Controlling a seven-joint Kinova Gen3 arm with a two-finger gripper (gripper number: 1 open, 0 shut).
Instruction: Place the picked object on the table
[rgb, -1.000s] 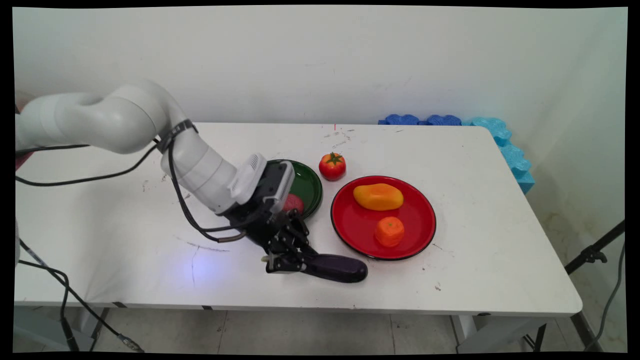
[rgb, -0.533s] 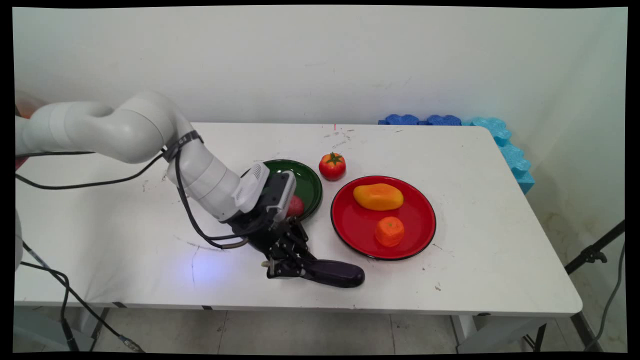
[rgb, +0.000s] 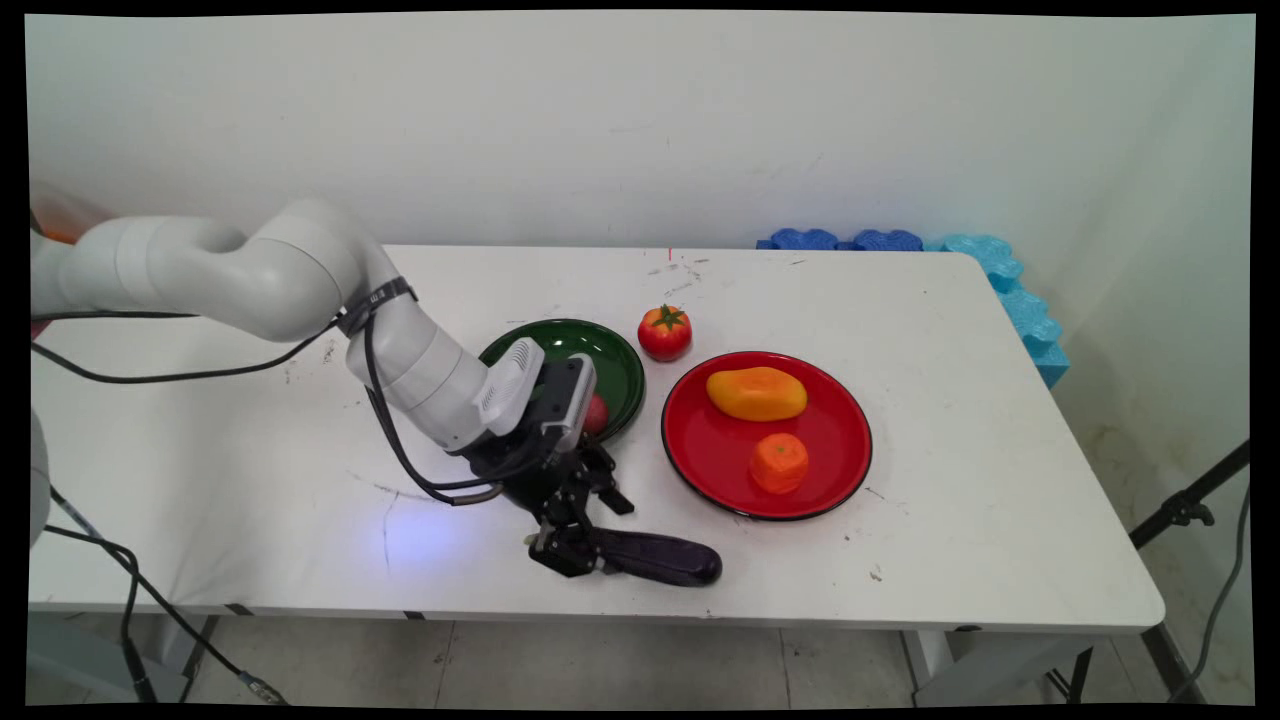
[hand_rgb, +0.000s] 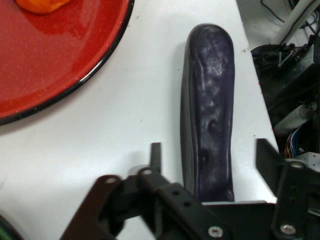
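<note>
Gripper (rgb: 575, 548) low at the table's (rgb: 950, 560) near edge, fingers spread apart on either side of the stem end of a dark purple eggplant (rgb: 655, 558) — in the hand view the eggplant (hand_rgb: 209, 125) lies flat between the two fingers (hand_rgb: 156, 156), a gap visible on each side, so no clamping. The eggplant lies lengthwise along the front edge, pointing away from the gripper. Just beyond it sits a red plate (rgb: 715, 450) holding an orange mango (rgb: 756, 393) and a small orange (rgb: 779, 463). Behind the wrist — a green plate (rgb: 610, 355) with a reddish fruit (rgb: 596, 412), partly hidden. A tomato (rgb: 665, 332) stands on the table between the plates' far sides.
</note>
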